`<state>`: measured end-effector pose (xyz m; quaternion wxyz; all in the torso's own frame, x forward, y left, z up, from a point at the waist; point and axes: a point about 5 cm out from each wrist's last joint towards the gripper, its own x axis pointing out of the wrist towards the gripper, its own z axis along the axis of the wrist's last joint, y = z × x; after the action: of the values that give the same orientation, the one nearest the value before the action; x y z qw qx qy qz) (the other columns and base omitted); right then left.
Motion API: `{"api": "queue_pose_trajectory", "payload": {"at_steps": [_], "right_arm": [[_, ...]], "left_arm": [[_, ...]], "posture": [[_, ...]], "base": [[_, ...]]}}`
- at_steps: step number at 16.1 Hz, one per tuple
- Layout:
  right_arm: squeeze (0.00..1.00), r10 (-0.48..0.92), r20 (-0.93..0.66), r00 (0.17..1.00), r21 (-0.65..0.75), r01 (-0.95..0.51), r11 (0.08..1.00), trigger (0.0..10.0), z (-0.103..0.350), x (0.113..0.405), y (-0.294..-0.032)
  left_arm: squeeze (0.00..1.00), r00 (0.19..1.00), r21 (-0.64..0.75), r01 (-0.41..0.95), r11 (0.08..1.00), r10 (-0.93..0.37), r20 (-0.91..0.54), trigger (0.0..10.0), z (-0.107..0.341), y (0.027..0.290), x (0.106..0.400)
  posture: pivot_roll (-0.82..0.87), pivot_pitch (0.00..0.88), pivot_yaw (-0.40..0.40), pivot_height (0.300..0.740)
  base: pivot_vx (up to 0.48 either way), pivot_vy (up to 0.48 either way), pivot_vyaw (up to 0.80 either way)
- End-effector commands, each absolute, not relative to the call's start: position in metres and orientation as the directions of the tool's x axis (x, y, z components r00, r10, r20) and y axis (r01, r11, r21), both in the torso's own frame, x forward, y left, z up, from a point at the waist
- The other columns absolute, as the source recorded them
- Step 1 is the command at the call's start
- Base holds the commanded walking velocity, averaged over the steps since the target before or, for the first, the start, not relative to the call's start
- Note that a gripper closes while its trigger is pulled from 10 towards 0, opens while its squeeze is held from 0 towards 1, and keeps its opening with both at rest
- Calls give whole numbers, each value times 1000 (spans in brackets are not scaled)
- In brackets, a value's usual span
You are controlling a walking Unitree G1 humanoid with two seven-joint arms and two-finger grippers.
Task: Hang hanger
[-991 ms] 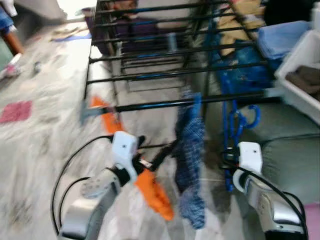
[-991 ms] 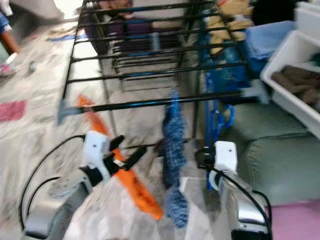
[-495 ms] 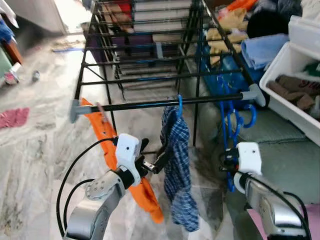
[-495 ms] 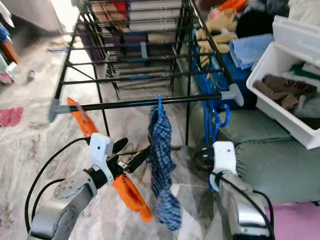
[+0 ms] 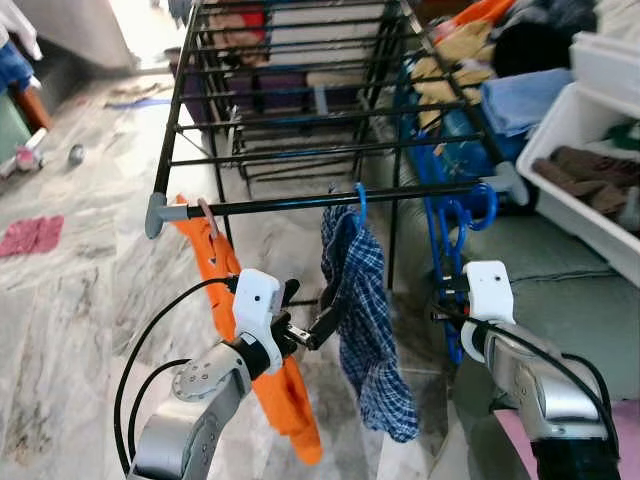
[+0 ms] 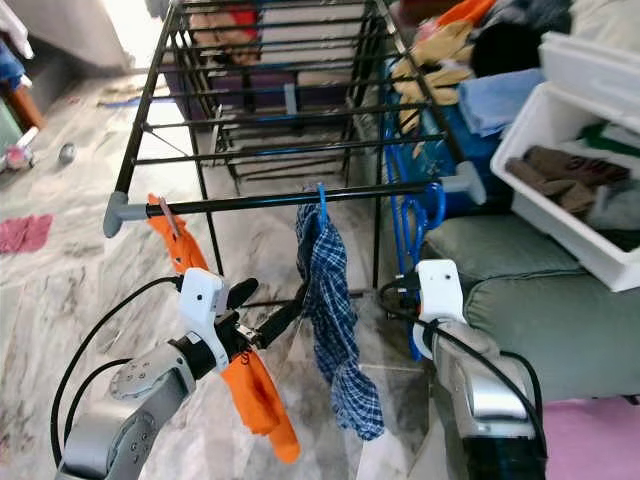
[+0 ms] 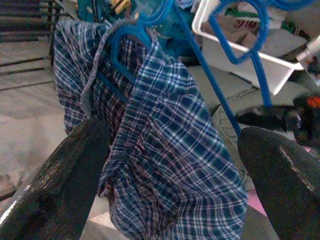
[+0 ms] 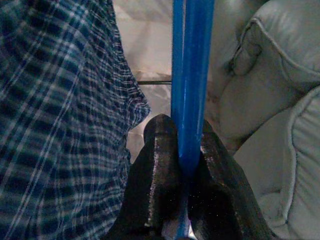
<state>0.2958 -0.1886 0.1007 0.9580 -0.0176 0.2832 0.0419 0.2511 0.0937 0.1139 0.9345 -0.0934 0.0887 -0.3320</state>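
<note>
A blue plaid shirt (image 5: 368,320) hangs on a blue hanger whose hook (image 5: 358,200) sits over the front bar (image 5: 270,207) of the black drying rack. My left gripper (image 5: 308,308) is open just left of the shirt, which shows between its fingers (image 7: 60,185) without touching them. My right gripper (image 8: 182,145) is shut on the stem of a bare blue hanger (image 5: 455,250), to the right of the shirt. That hanger's hooks (image 5: 480,205) reach the bar's right end. Whether they rest on the bar I cannot tell.
An orange garment (image 5: 292,410) hangs at the bar's left end, behind my left arm. A white bin (image 5: 560,140) of clothes and a grey cushion (image 5: 560,260) lie to the right. Piled clothing sits behind the rack. A red cloth (image 5: 30,235) lies on the marble floor.
The view has steadied and shifted. My right gripper has moved the bare blue hanger, so its hooks are now level with the bar. The shirt's hem has swung to the right.
</note>
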Motion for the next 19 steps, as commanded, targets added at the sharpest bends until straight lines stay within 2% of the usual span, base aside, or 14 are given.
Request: {"api": "queue_pose_trajectory", "payload": {"at_steps": [1, 4, 7, 9, 19], "right_arm": [[0, 86, -511, 855, 2, -99, 995, 10000, 111, 305, -190], [0, 153, -550, 821, 55, -147, 988, 10000, 116, 328, -185], [0, 138, -560, 817, 72, -118, 990, 10000, 127, 352, -200], [0, 133, -609, 782, 129, -68, 989, 10000, 123, 360, -210], [0, 176, -708, 684, 129, -121, 984, 10000, 80, 351, -208]], "left_arm": [[0, 765, -233, 600, 765, -634, -113, 10000, 114, 95, 250], [0, 755, -226, 609, 760, -643, -127, 10000, 113, 95, 250], [0, 758, -219, 606, 765, -639, -133, 10000, 113, 97, 250], [0, 759, -216, 602, 769, -635, -144, 10000, 112, 98, 247], [0, 763, -204, 597, 776, -627, -157, 10000, 111, 99, 249]], "posture": [[3, 87, 19, 740], [17, 93, 23, 740], [29, 92, 16, 740], [34, 90, 7, 740], [48, 83, 7, 740]], "base": [[0, 0, 0], [0, 0, 0], [0, 0, 0], [0, 0, 0], [0, 0, 0]]}}
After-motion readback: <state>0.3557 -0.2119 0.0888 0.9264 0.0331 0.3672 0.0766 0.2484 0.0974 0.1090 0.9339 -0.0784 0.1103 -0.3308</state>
